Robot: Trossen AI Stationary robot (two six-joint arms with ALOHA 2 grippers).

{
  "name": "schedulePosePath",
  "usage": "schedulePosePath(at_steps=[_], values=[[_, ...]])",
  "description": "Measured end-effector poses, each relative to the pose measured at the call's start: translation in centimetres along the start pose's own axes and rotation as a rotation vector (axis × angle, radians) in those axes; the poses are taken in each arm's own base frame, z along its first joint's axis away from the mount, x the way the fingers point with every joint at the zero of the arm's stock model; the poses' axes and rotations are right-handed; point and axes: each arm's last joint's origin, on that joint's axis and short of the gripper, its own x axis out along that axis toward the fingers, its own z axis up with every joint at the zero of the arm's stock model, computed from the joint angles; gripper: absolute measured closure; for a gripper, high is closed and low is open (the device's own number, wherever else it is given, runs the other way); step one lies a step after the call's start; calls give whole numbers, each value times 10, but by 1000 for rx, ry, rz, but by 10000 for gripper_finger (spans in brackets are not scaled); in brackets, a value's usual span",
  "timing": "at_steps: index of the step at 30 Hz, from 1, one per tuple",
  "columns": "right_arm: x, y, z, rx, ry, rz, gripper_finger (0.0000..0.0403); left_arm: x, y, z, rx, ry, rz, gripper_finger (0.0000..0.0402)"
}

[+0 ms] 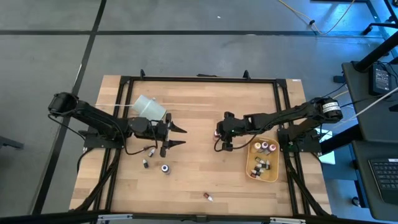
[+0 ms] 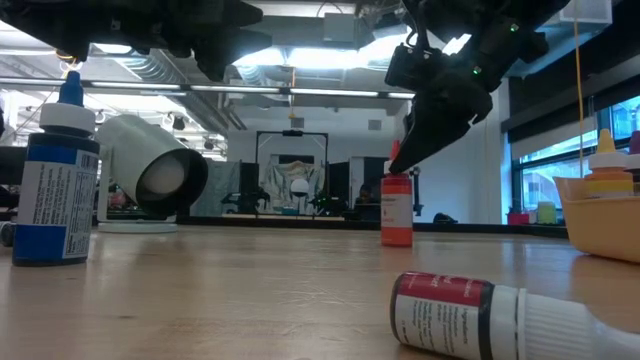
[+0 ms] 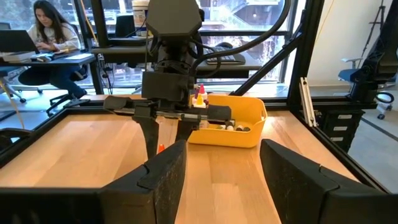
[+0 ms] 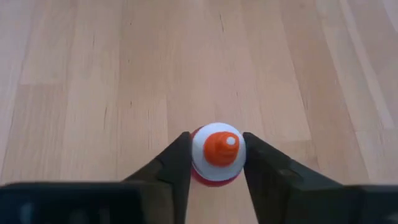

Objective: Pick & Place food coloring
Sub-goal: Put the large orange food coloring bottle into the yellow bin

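A red food coloring bottle (image 4: 216, 152) with a white cap and orange tip stands upright mid-table (image 2: 396, 210). My right gripper (image 4: 216, 163) is over it, shut on its cap (image 1: 220, 133). My left gripper (image 1: 176, 136) hovers open to the bottle's left, with nothing between its fingers (image 3: 221, 180). More small bottles are on the wood: a blue one (image 2: 55, 190) standing, a red one (image 2: 470, 315) lying on its side, and two others (image 1: 149, 150) (image 1: 144, 163) near my left gripper. Several more bottles lie in the yellow tray (image 1: 274, 176). My right gripper pinches the red bottle by its white cap (image 4: 199, 157), one finger on each side. The fingers (image 2: 420, 135) come from above, slanting down from the table's right. The bottle is upright, and its base (image 2: 396, 240) seems to be on the table.
A white lamp with a tilted shade stands near the far left, its open mouth showing in the low view (image 2: 165, 178). The yellow tray sits at the table's right (image 3: 252, 134). A black frame (image 1: 283, 99) borders the table. A person (image 3: 53, 31) sits beyond the table.
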Motion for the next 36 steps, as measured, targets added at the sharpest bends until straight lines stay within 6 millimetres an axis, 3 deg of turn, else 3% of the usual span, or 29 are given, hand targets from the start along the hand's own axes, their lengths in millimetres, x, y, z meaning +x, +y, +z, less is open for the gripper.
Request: schedulePosePath(at_steps=[9, 14, 18, 22, 27, 36], values=[[-7, 5, 4, 18, 2, 18, 283, 0, 0, 0, 0, 0, 0, 197], [-52, 31, 25, -10, -53, 111, 283, 0, 0, 0, 1, 7, 0, 201], [-98, 53, 26, 24, -64, 202, 283, 0, 0, -1, 2, 11, 0, 199], [-133, 73, 7, 93, -35, 269, 283, 0, 0, -1, 2, 11, 1, 197], [-167, 87, -23, 189, 22, 191, 283, 0, 0, -1, 2, 13, 1, 200], [-195, 92, -64, 314, 130, 43, 280, 0, 0, -1, 2, 13, 1, 197]])
